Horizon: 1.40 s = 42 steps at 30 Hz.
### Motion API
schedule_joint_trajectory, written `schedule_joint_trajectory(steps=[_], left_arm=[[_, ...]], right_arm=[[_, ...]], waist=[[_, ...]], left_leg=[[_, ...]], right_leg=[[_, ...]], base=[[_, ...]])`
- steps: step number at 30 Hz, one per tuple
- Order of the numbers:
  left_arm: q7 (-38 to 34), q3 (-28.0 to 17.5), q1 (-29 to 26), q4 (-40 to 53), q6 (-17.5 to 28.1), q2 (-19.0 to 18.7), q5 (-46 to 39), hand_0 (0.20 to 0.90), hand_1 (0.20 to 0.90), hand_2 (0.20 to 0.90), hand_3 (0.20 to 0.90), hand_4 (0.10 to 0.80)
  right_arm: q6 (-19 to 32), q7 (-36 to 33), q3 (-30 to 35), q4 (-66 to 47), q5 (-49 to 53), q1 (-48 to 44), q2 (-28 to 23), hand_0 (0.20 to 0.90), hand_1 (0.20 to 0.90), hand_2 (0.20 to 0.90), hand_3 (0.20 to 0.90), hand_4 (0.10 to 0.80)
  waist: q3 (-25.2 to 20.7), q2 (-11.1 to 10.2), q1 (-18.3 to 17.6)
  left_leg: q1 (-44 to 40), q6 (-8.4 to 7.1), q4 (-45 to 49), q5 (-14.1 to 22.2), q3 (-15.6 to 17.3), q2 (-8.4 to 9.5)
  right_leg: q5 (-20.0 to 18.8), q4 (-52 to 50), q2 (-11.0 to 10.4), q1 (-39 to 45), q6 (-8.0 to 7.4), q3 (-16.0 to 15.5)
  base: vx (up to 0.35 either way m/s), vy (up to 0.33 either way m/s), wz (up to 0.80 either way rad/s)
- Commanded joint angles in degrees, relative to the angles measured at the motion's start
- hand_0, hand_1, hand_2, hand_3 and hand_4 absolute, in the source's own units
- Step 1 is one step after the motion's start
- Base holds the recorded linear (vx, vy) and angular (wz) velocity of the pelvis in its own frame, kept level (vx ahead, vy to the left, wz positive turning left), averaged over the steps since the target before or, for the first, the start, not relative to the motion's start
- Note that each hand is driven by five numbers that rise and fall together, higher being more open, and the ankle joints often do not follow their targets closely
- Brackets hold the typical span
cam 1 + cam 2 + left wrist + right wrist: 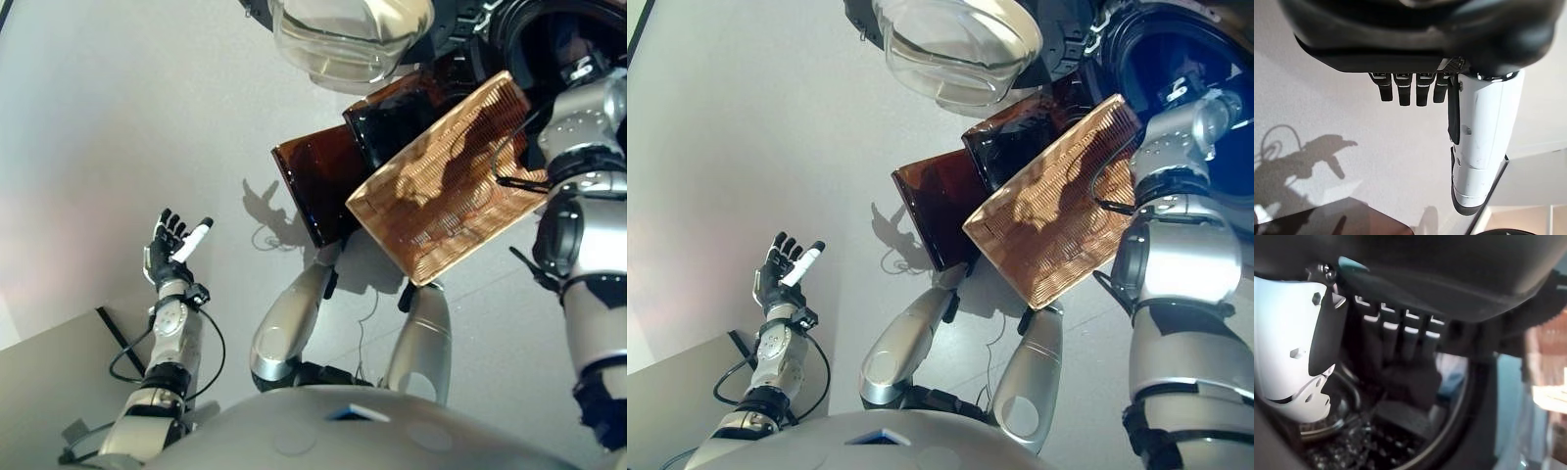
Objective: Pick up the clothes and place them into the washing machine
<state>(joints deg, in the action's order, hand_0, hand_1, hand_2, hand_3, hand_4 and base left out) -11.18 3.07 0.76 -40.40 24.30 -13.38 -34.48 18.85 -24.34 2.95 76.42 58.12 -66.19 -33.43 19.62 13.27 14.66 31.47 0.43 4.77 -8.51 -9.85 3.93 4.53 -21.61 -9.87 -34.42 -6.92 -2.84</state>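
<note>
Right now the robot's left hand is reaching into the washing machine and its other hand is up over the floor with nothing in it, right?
Nearly: you swapped them. The head views show the right hand inside the washing machine drum, past the wicker basket. The left hand is the one open over the bare floor, holding nothing.

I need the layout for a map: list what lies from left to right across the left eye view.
Left hand, raised with straight fingers → dark brown glossy rectangular tray → woven tan wicker basket → silver-grey right arm reaching into the washing machine's dark drum.
</note>
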Motion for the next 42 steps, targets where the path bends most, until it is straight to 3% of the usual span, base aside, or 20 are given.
schedule_joint_trajectory(steps=[1,13,17,42], left_arm=[[-0.13,-2.98,0.34,0.72,3.48,-6.06,-1.95,0.9,0.9,0.9,0.9,0.8],[0.61,-2.97,0.06,-0.54,2.61,-6.36,-1.73,0.9,0.9,0.9,0.9,0.8],[0.62,-2.47,3.0,6.51,2.77,-6.82,-0.77,0.9,0.9,0.9,0.9,0.8],[0.44,-2.43,6.11,11.45,2.04,-5.24,0.07,0.9,0.9,0.9,0.9,0.8]], right_arm=[[3.99,4.65,-2.14,-4.17,-0.65,1.09,-0.19,0.9,0.9,0.9,0.9,0.8],[2.63,5.68,-1.26,-3.41,-2.07,6.09,7.1,0.9,0.9,0.9,0.9,0.8],[2.49,5.28,-0.89,-3.08,-2.17,6.58,7.92,0.9,0.9,0.9,0.9,0.8],[6.88,9.52,7.05,-7.98,11.25,19.47,20.53,0.9,0.9,0.9,0.9,0.8]], waist=[[-3.16,-2.68,2.05],[-2.69,-4.18,2.18],[-1.78,-3.64,2.66],[-0.56,-0.65,1.96]], left_leg=[[1.45,-3.53,4.02,5.2,1.72,3.03],[0.73,-3.33,4.58,5.45,1.53,2.97],[1.6,-3.28,5.2,5.4,1.47,3.08],[3.07,-2.82,6.79,5.63,1.95,3.08]], right_leg=[[-3.01,9.71,-1.75,7.13,-0.15,2.14],[-3.15,10.68,-1.61,8.75,0.05,1.88],[-2.74,9.63,-1.16,7.84,0.4,1.59],[-1.19,5.93,-0.3,4.76,0.89,2.41]], base=[[0.0,0.0,0.0],[0.0,0.0,0.0],[-0.033,-0.01,0.01],[-0.01,0.0,0.01]])
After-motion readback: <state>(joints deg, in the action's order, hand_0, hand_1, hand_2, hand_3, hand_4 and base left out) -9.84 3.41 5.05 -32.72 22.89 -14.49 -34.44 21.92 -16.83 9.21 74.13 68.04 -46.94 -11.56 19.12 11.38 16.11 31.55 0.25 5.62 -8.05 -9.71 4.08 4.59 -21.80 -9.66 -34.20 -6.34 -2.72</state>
